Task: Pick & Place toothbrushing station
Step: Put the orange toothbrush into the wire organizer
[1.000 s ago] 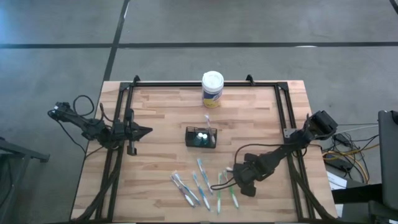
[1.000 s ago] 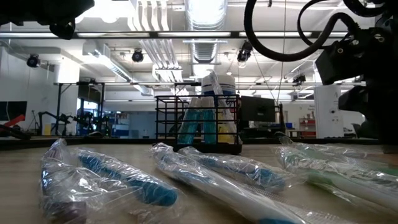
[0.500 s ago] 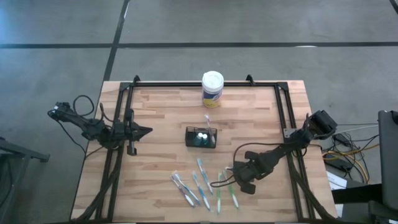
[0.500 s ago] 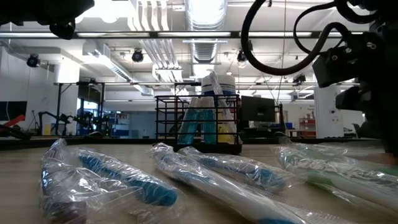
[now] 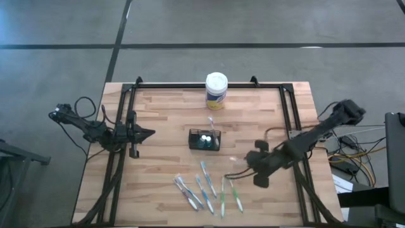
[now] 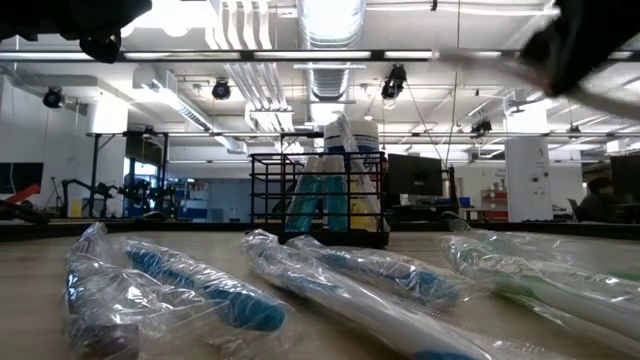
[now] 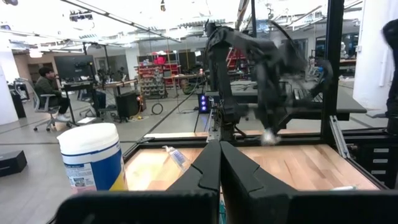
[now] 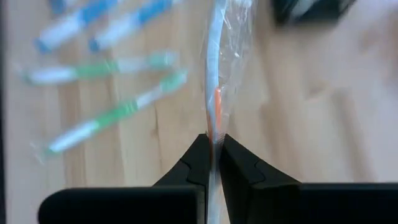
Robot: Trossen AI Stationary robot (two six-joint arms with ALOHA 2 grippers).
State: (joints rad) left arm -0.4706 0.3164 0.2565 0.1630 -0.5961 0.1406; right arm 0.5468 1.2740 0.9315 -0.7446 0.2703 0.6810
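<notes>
Since the earlier frames the right end effector has risen and drawn back toward the counter's right side, its fingers pinched tight on a wrapped toothbrush whose long axis runs straight out ahead of them. Just beyond it the other toothbrushes lie spread on the wooden counter, mostly pointing toward the wire caddy at the counter's middle, with the white-lidded canister at the far edge. The left end effector waits at the left side, fingers closed together on nothing.
</notes>
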